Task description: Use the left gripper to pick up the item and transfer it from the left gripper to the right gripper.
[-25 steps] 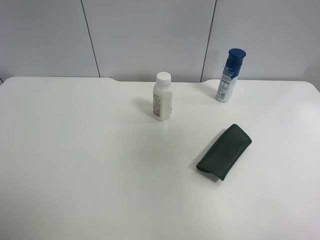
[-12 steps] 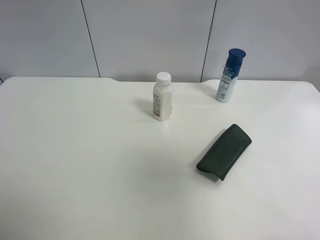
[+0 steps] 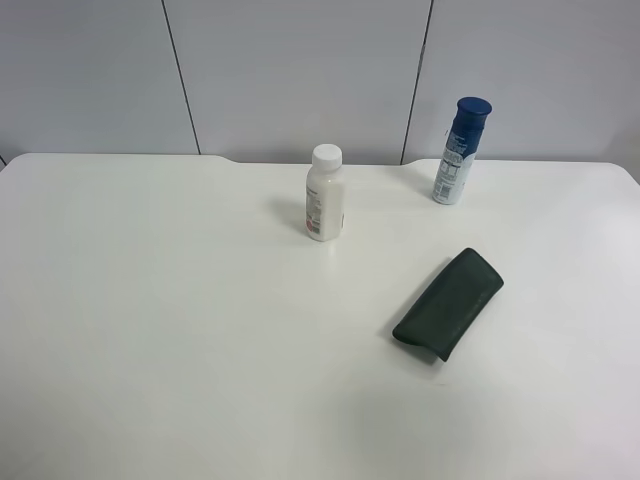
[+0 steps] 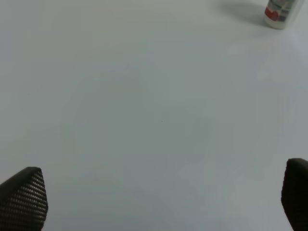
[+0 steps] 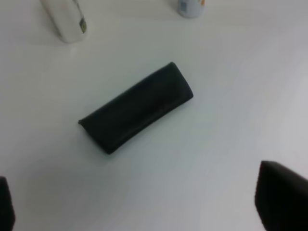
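A dark green soft case (image 3: 448,303) lies flat on the white table (image 3: 160,300), right of centre; it also shows in the right wrist view (image 5: 136,107). A white bottle (image 3: 324,193) stands upright near the middle back; its base shows in the left wrist view (image 4: 280,10) and in the right wrist view (image 5: 66,19). A blue-capped spray can (image 3: 460,150) stands at the back right. Neither arm shows in the exterior high view. My left gripper (image 4: 159,202) is open over bare table. My right gripper (image 5: 139,202) is open, above and short of the case.
A grey panelled wall (image 3: 300,70) rises behind the table's back edge. The can's base shows in the right wrist view (image 5: 190,7).
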